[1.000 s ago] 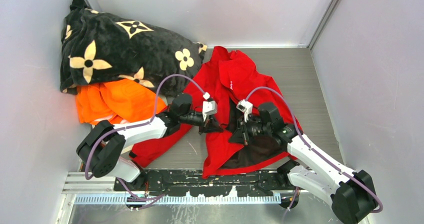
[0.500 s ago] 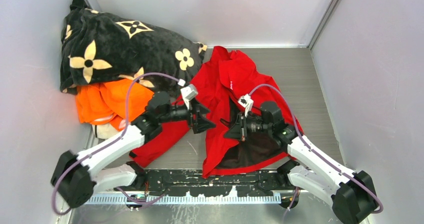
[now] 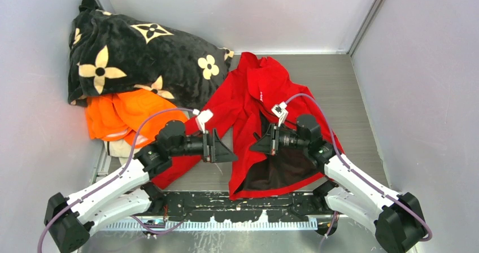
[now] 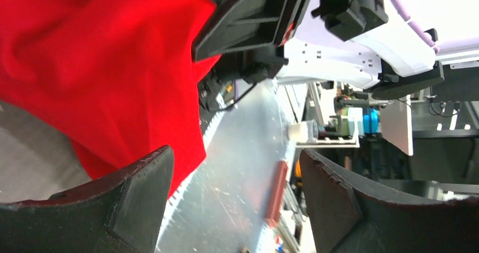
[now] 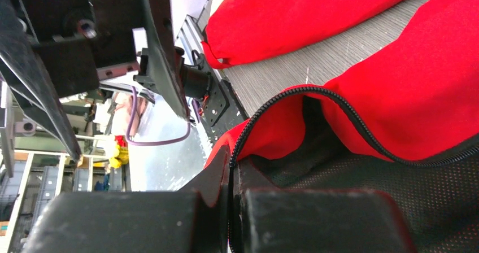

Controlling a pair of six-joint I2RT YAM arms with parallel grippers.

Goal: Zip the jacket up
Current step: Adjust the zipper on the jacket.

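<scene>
At the middle of the table (image 3: 356, 95), the open jacket (image 3: 254, 92) is clamped by its zip edge in the right gripper (image 3: 254, 146) while the left gripper (image 3: 230, 154) is held apart (empty), so the halves may be dragged askew if pulled unsecured.

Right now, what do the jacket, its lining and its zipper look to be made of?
The jacket looks like thin, matte red woven synthetic: it drapes in soft folds without shine. Its lining looks like dark mesh, with fine perforations showing. The zipper seems to be black plastic coil, perhaps nylon: the teeth are small and dull.
</scene>
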